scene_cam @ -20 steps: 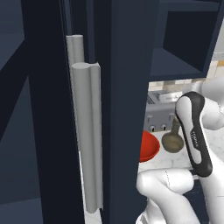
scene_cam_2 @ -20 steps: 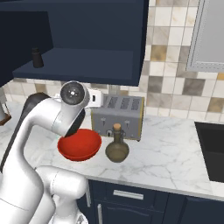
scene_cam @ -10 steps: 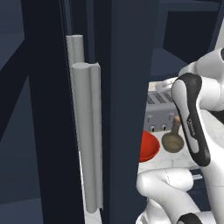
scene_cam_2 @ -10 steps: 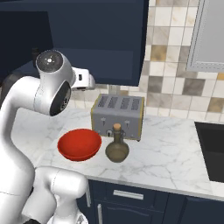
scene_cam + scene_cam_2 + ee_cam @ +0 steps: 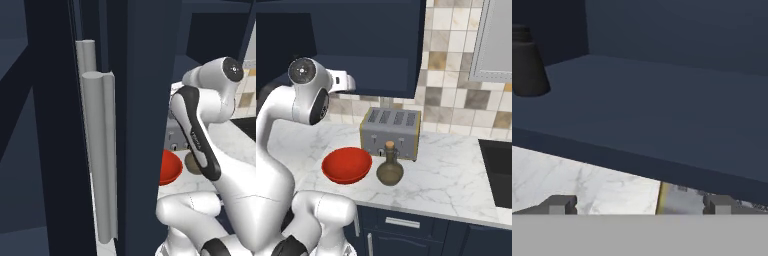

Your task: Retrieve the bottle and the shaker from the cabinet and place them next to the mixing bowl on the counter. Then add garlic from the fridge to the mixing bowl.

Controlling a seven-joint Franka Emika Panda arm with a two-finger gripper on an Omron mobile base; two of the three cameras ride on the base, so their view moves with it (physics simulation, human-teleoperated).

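Note:
The black shaker (image 5: 527, 62) stands on the navy shelf of the cabinet (image 5: 662, 110), at the upper left of the hand view. My gripper (image 5: 639, 205) is open and empty, its fingertips (image 5: 559, 205) wide apart, in front of and just below the shelf's front edge, well to the right of the shaker. The olive-brown bottle (image 5: 389, 166) with its cork stands upright on the white marble counter (image 5: 446, 175), right beside the red mixing bowl (image 5: 347, 165). Both also show past my arm as the bowl (image 5: 170, 167) and bottle (image 5: 191, 162). The cabinet (image 5: 356, 45) hangs above them.
A silver toaster (image 5: 391, 132) stands behind the bowl and bottle. A black sink (image 5: 498, 170) lies at the counter's right, under a grey framed panel. A tall navy panel with grey bar handles (image 5: 97, 150) stands close on the left.
My arm has swung up and to the left, from over the bowl up to the cabinet shelf. The gripper stayed open. Bottle and bowl have not moved.

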